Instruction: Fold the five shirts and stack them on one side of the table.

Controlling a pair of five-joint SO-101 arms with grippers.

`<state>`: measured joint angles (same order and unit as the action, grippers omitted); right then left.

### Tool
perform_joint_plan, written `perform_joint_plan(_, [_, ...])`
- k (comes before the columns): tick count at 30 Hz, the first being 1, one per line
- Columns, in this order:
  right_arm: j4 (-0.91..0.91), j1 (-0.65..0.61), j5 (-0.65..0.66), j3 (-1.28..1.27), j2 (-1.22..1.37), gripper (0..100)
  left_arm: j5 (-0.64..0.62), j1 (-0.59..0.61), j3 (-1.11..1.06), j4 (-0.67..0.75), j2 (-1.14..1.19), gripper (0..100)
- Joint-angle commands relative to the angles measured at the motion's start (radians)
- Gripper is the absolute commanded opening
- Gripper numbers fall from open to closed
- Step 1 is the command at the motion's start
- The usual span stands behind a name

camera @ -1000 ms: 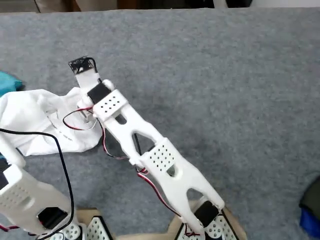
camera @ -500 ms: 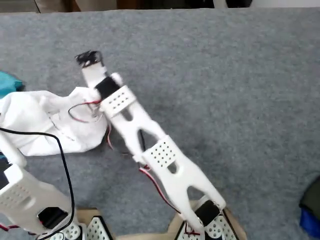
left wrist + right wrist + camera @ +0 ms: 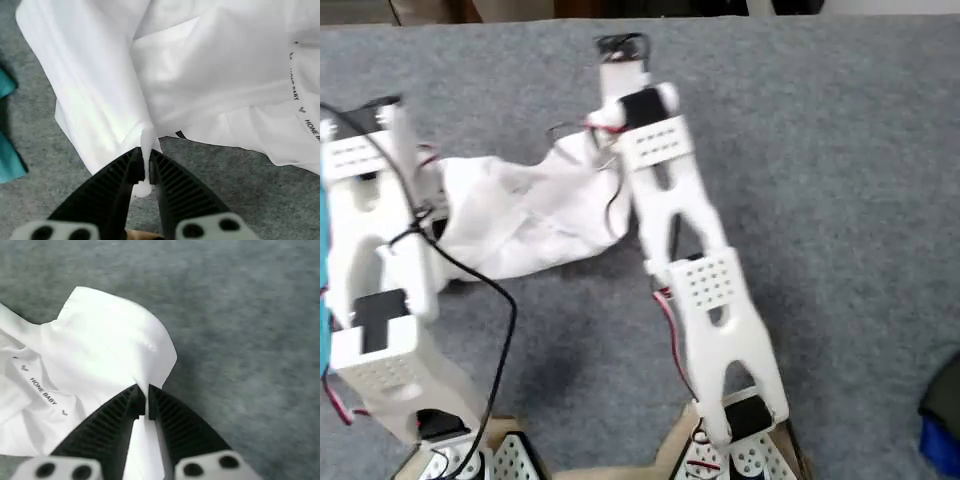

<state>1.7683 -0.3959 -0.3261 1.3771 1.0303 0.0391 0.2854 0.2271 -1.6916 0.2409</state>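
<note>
Left wrist view: the left fingers (image 3: pixel 122 172) are closed on a thin pinch at the edge of the white shirt (image 3: pixel 200 75), with only a small nub of cloth between their tips. The right fingers (image 3: pixel 117 407) are closed the same way on a narrow fold at another corner of the shirt, which lies crumpled on the grey counter (image 3: pixel 840 150) between the two arms.

Both holds look shallow. If the arms pull apart to spread the shirt, I judge either pinch could slip free, or the bunched middle could twist instead of flattening.

A teal cloth (image 3: pixel 7 150) lies just beside the left side of the shirt and could be dragged along. A black cable (image 3: pixel 505 300) loops from the left arm close to the shirt's near edge. A dark and blue bundle (image 3: pixel 942 410) sits well apart at the counter's far right edge.
</note>
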Motion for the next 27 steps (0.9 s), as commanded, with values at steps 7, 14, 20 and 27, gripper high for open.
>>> perform_joint_plan(7, [0.015,0.257,0.138,-0.492,-0.426,0.5,-0.091,-0.249,0.054,0.028,-0.045,2])
perform_joint_plan(14, [0.014,0.447,0.215,-0.736,-0.556,0.5,-0.15,-0.417,0.084,0.029,-0.038,2])
perform_joint_plan(20, [0.015,0.516,0.39,-0.822,-0.578,6.1,-0.153,-0.457,0.043,0.121,-0.038,2])
perform_joint_plan(27, [0.015,0.423,0.4,-0.826,-0.625,31.0,-0.149,-0.454,0.049,0.12,-0.044,2])
